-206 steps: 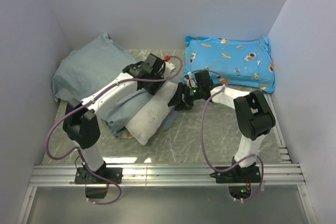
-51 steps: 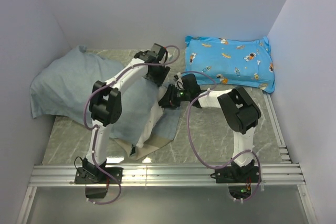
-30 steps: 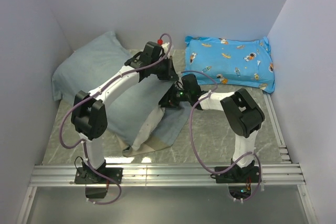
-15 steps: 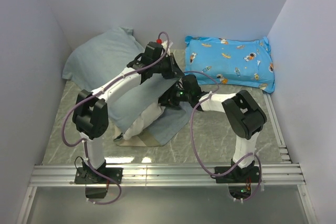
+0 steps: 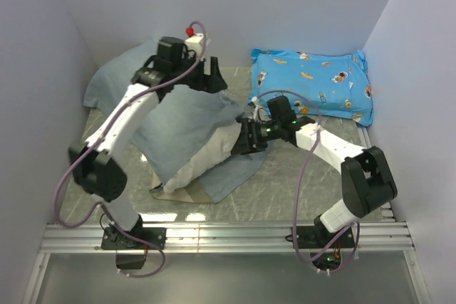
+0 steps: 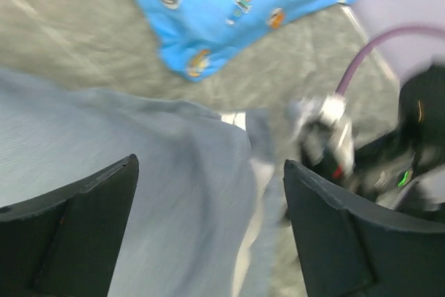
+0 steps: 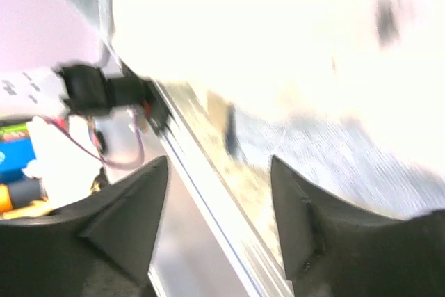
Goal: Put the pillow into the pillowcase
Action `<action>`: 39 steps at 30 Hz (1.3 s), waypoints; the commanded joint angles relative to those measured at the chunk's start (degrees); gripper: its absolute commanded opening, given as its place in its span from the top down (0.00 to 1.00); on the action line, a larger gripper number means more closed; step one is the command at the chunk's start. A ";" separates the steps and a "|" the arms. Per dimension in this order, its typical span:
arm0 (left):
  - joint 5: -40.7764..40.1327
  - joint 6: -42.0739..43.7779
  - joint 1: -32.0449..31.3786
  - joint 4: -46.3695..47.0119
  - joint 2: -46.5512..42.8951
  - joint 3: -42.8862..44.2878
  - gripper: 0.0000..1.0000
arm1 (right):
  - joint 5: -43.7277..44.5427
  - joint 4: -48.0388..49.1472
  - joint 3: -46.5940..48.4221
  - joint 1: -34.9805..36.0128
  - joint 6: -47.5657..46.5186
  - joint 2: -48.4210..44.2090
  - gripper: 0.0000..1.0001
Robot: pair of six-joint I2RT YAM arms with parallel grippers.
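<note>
The grey-blue pillowcase lies bulging over most of the white pillow, whose near end sticks out of the sleeve's mouth. My left gripper hangs open above the back of the pillowcase, with nothing between its fingers. My right gripper is at the pillow's exposed right end, also open and empty. In the right wrist view the bright white pillow fills the top and pillowcase fabric lies under it, just beyond the right gripper.
A bright blue cartoon-print cushion lies at the back right, also seen as the cushion in the left wrist view. White walls enclose the table on three sides. A metal rail runs along the near edge.
My left gripper has opened, let go of the pillowcase and swung up and back. The right gripper is about as open as before and its arm has stretched out to the right.
</note>
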 commanded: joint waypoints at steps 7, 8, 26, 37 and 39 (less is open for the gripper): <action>-8.46 33.45 -7.27 -12.07 -20.65 -14.74 0.04 | 11.45 -18.00 -2.14 -13.61 -13.70 -1.04 0.30; -10.64 35.41 -9.65 -13.12 -21.97 -16.86 0.04 | 12.45 -16.58 -2.23 -15.28 -12.80 0.27 0.30; -52.40 43.08 -30.68 8.55 -10.83 -37.70 0.05 | 28.54 -21.48 12.88 -4.83 -6.02 25.76 0.54; -39.50 32.98 -12.77 -2.49 -5.03 -14.98 1.00 | 32.07 -28.24 8.14 -19.07 -19.55 14.80 1.00; -37.82 32.28 -11.44 -3.98 -3.89 -10.93 1.00 | 31.27 -30.18 8.93 -19.86 -21.14 14.17 1.00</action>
